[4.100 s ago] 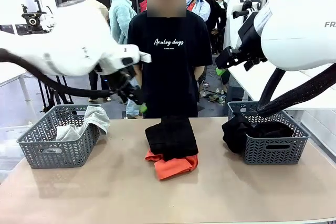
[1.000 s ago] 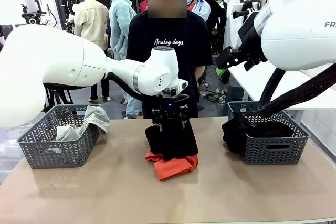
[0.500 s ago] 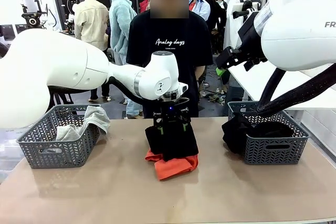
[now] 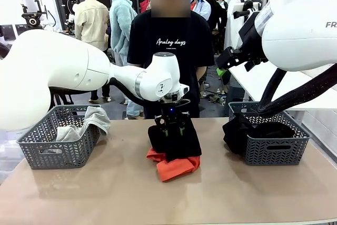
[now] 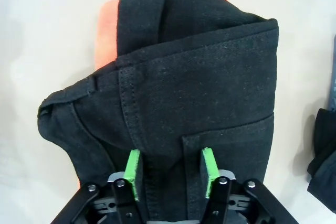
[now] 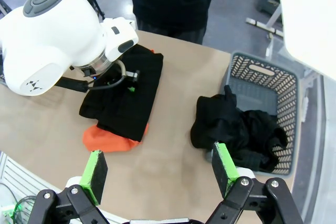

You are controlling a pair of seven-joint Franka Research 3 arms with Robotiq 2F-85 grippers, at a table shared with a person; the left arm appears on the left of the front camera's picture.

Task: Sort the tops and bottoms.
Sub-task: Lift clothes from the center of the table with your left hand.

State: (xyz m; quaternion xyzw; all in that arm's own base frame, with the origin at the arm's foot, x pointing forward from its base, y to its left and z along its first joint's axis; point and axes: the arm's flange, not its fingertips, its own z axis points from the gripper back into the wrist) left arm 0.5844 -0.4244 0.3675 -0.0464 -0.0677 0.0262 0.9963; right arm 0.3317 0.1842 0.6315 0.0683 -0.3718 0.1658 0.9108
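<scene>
Table (image 4: 105, 193) holds left basket (image 4: 52, 154), orange top (image 4: 176, 168) under black bottoms (image 4: 176, 143), right basket (image 4: 276, 148).

On the worktop (image 4: 105, 193), midway, the bottoms (image 4: 174, 140) lie on a top (image 4: 177, 167). The left basket (image 4: 52, 154) holds another top (image 4: 95, 119); the right basket (image 4: 276, 150) holds a garment (image 4: 237, 133) draped over its rim.

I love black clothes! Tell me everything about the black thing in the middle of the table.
The black garment is folded, thick cloth like denim, with stitched seams and what looks like a pocket. It lies in the middle of the table, on top of an orange-red garment that peeks out beneath. The left gripper presses on its far end, green pads either side of a ridge of cloth; whether it grips yet is unclear.
</scene>
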